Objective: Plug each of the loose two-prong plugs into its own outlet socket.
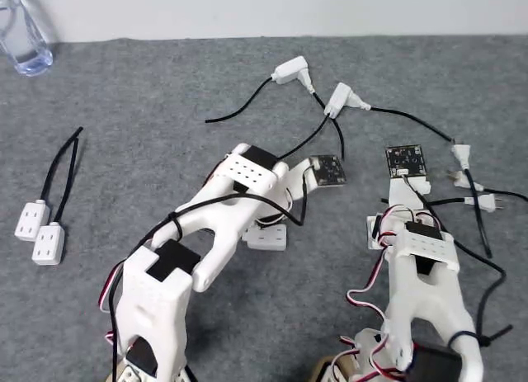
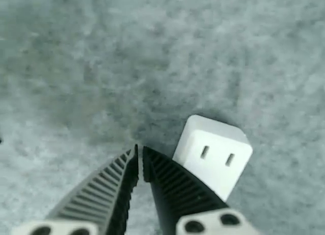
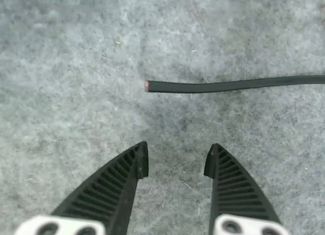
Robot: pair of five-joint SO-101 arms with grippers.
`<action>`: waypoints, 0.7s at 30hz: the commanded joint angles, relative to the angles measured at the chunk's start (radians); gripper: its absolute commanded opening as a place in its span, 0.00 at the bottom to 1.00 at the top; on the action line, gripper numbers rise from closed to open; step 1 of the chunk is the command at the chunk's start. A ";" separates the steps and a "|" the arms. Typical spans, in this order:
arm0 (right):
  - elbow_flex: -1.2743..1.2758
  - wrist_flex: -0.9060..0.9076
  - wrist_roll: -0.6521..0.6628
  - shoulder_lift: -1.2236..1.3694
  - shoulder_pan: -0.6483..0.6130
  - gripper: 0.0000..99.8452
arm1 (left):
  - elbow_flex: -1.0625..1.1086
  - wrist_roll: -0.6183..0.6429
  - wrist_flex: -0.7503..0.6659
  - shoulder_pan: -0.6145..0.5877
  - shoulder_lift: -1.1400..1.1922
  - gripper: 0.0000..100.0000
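Observation:
In the left wrist view my left gripper is shut with nothing between its fingers, low over the grey carpet. A white outlet socket with two slots lies right beside one finger. The high view shows this socket under the left arm. My right gripper is open above bare carpet, with the cut end of a black cable just beyond its tips. Two loose two-prong plugs lie at the right of the right arm.
Two more white sockets on black cords lie at the far left. Another two sockets sit at the back centre, cords trailing forward. A clear bottle stands in the back left corner. Black cables cross the carpet at right.

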 commanded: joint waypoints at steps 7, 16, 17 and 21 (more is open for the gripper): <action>-0.025 -0.019 0.014 -0.019 -0.010 0.19 | -0.077 -0.003 0.034 0.063 -0.015 0.01; -0.026 -0.012 0.005 -0.027 -0.010 0.19 | -0.429 0.121 0.250 0.069 -0.015 0.02; -0.026 -0.012 0.005 -0.030 -0.007 0.19 | -0.487 0.144 0.288 0.074 -0.014 0.02; -0.026 -0.010 0.014 -0.031 -0.004 0.19 | -0.674 0.241 0.442 0.080 -0.012 0.02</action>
